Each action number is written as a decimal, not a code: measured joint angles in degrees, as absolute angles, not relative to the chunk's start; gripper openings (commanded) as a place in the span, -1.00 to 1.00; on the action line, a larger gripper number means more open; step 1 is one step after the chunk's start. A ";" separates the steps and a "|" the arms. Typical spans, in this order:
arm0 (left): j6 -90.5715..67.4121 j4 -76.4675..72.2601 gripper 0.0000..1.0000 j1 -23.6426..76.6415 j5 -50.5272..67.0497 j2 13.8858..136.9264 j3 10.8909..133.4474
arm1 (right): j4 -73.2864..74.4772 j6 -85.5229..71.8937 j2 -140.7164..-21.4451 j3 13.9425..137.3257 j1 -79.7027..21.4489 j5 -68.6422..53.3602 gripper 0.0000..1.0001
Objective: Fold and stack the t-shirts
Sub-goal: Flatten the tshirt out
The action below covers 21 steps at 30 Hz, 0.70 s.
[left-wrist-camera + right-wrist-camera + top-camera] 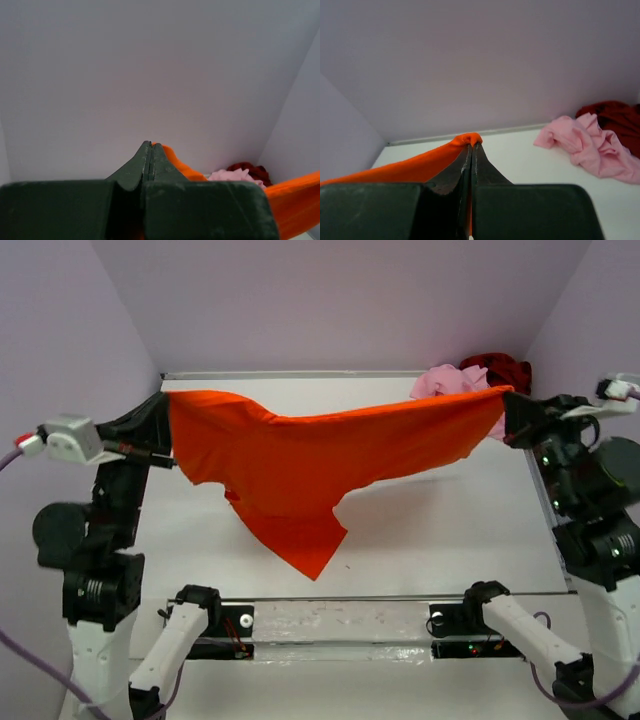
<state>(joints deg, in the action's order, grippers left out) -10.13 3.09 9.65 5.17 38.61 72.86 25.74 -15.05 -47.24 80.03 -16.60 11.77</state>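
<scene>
1. The left gripper [166, 405] is clamped shut on one end of the orange t-shirt [300, 460], and the right gripper [507, 408] is clamped shut on the other end.
2. The shirt hangs stretched between them above the table [450, 530]. Its top edge is taut and its lower part sags to a point, probably to spread it flat before laying it down.
3. The pink t-shirt [445, 382] and dark red t-shirt [500, 368] lie crumpled together in the far right corner, clear of the working space.
4. Nothing looks folded yet, so the task seems to be at an early stage.
</scene>
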 measured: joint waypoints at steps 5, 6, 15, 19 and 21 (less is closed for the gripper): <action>-9.93 5.82 -1.00 10.35 5.19 31.40 75.92 | 29.26 -14.35 -40.12 86.59 -16.60 6.72 -1.00; -10.26 5.89 -1.00 10.41 5.34 30.85 75.94 | 30.48 -14.35 -40.05 88.49 -16.60 6.11 -1.00; -12.56 7.88 -1.00 10.50 5.98 37.78 86.21 | 34.98 -14.37 -45.19 101.32 -16.60 4.89 -1.00; -12.25 7.55 -1.00 10.50 5.76 49.39 100.18 | 35.09 -14.59 -49.25 100.79 -16.60 5.08 -1.00; -11.84 8.45 -1.00 10.92 5.52 55.83 107.74 | 34.54 -14.72 -51.96 99.20 -16.60 5.13 -1.00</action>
<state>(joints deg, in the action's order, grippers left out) -11.84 8.45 10.92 5.52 55.83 107.74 34.54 -14.72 -51.96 99.20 -16.60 5.13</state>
